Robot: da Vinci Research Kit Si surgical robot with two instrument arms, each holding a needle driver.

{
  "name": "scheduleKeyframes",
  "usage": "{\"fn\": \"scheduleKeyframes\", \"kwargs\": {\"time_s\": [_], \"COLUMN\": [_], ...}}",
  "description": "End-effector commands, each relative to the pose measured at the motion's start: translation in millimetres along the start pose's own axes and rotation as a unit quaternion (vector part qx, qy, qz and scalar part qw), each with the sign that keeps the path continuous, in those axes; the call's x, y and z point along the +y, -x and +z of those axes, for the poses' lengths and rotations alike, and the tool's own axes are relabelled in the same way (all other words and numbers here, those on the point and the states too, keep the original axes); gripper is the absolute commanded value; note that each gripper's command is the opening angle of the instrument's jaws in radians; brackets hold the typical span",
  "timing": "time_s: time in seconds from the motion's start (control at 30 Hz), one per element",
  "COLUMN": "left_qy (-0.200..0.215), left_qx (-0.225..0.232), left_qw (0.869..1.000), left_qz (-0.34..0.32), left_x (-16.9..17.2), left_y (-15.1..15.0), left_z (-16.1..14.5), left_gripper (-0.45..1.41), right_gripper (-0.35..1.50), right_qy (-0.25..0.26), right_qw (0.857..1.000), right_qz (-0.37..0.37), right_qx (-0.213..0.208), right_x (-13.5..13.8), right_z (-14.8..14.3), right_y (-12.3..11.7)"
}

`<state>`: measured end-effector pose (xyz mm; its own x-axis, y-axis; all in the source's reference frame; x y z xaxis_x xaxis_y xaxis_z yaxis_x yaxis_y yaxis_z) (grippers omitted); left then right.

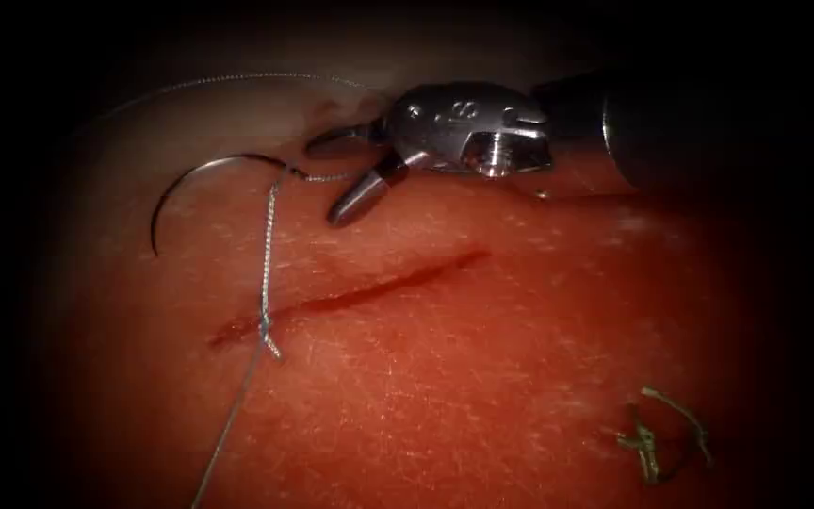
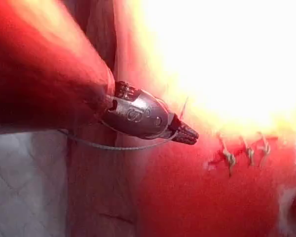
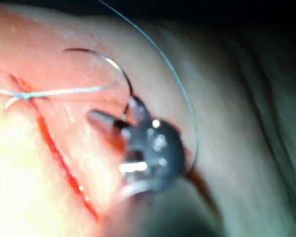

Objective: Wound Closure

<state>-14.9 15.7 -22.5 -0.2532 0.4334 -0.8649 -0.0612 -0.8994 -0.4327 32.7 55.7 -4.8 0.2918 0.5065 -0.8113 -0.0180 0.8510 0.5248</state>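
Observation:
The curved needle (image 1: pixel 190 179) lies flat on the tissue (image 1: pixel 482 377), up and to the left of the cut (image 1: pixel 369 292), not in the tissue. My right tool (image 1: pixel 324 182) is open just right of the needle's tail, holding nothing, and the thread (image 1: pixel 267 254) passes between its jaws. A separate strand runs down to a knot (image 1: pixel 267 330) at the cut's left end. The right wrist view shows the needle (image 3: pixel 111 61) arching from the open right tool (image 3: pixel 112 108). The left tool (image 2: pixel 187 134) looks shut, with a thread (image 2: pixel 118 147) hanging under it; I cannot see anything held.
A thread tail (image 1: pixel 223 438) runs from the knot toward the lower left edge. The needle's thread arcs over the far tissue. Cut ends of thread (image 1: pixel 657 438) lie at the lower right. Older stitches (image 2: pixel 232 158) show near the left tool.

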Motion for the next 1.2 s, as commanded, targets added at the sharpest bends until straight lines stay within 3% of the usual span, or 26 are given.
{"fn": "scheduleKeyframes", "kwargs": {"time_s": [0.03, 0.1, 0.13, 0.3, 0.43, 0.5, 0.63, 0.67, 0.7, 0.77, 0.9, 1.2], "left_qy": [-0.003, -0.018, -0.033, -0.076, -0.103, -0.115, -0.123, -0.115, -0.112, -0.112, -0.117, -0.129], "left_qx": [-0.003, -0.029, -0.043, -0.065, -0.074, -0.076, -0.040, -0.019, -0.003, 0.010, 0.016, 0.010], "left_qw": [1.000, 0.999, 0.997, 0.991, 0.984, 0.981, 0.983, 0.985, 0.986, 0.987, 0.986, 0.984], "left_qz": [0.005, 0.037, 0.058, 0.093, 0.127, 0.133, 0.127, 0.125, 0.123, 0.119, 0.116, 0.123], "left_x": [0.4, -1.5, -3.6, -10.7, -14.6, -16.2, -20.0, -20.5, -21.0, -22.3, -25.5, -28.3], "left_y": [0.4, 0.0, 0.0, -1.0, -5.1, -6.8, -9.9, -10.6, -11.1, -12.0, -12.7, -10.1], "left_z": [0.3, -0.5, -0.9, -3.0, -4.7, -4.7, -4.0, -3.9, -3.8, -3.8, -3.1, -2.4], "left_gripper": [-0.35, -0.35, -0.35, -0.35, -0.35, -0.35, -0.35, -0.35, -0.35, -0.35, -0.35, -0.35], "right_gripper": [1.36, 1.38, 1.30, 1.28, 1.31, 1.28, 1.13, 0.91, 0.29, -0.30, -0.11, -0.01], "right_qy": [0.025, 0.044, 0.042, 0.052, 0.092, 0.139, 0.187, 0.168, 0.143, 0.142, 0.136, 0.120], "right_qw": [1.000, 0.998, 0.998, 0.996, 0.993, 0.987, 0.979, 0.982, 0.986, 0.985, 0.983, 0.986], "right_qz": [0.006, 0.019, 0.023, 0.044, 0.058, 0.067, 0.071, 0.071, 0.068, 0.065, 0.076, 0.074], "right_qx": [0.013, 0.028, 0.028, 0.054, 0.053, 0.054, 0.047, 0.049, 0.053, 0.075, 0.099, 0.090], "right_x": [0.3, -0.2, -1.1, -4.5, -6.7, -8.0, -9.7, -9.3, -9.0, -8.7, -8.0, -8.1], "right_z": [-1.3, -3.4, -4.3, -6.0, -7.5, -7.9, -7.4, -7.4, -7.4, -7.2, -7.1, -7.0], "right_y": [-0.3, -0.3, 0.3, 1.5, 1.6, 1.8, 1.8, 1.9, 2.0, 2.5, 2.3, 2.4]}}
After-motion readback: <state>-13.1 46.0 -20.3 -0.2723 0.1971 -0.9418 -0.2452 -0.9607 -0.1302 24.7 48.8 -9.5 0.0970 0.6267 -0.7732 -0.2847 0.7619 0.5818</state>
